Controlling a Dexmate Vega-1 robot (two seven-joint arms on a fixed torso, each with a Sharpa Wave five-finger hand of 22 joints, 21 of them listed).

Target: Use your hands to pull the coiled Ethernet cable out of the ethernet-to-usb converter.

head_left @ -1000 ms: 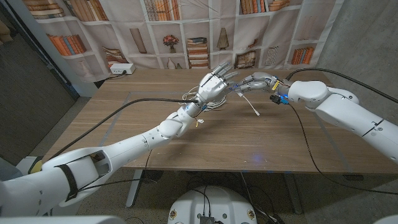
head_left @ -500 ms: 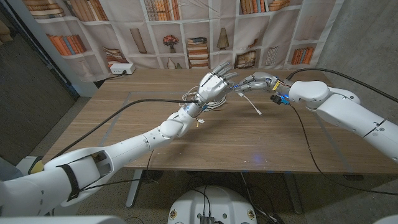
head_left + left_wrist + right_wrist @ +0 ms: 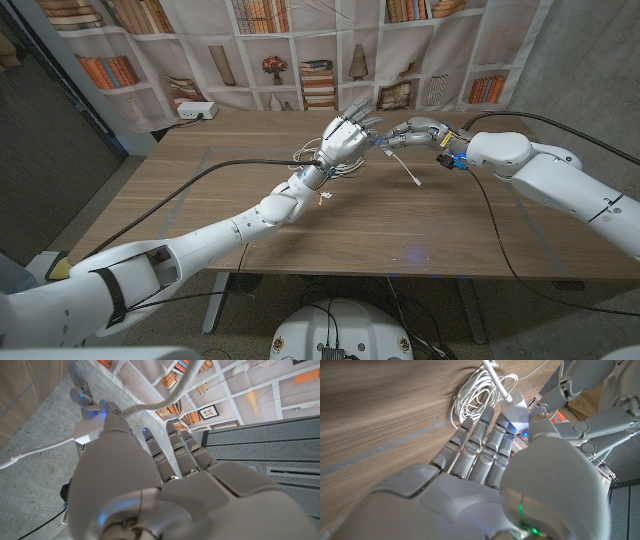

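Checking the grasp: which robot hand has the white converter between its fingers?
The right robot hand: its fingers and thumb close on the white converter. The left robot hand spreads its fingers above the coiled cable.

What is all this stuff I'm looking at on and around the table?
Ethernet cable: one, white, coiled on the table's far middle.
Converter: one, white, gripped by the right fingers, its thin white lead trailing over the table.
Table: one, brown wood.
Power strip: one, white, far left corner of the table.
Bookshelf backdrop: one, printed, behind the table.
Left hand: one, white, raised over the coil, fingers spread; whether it grips the cable is unclear.
Right hand: one, grey, holding the converter.
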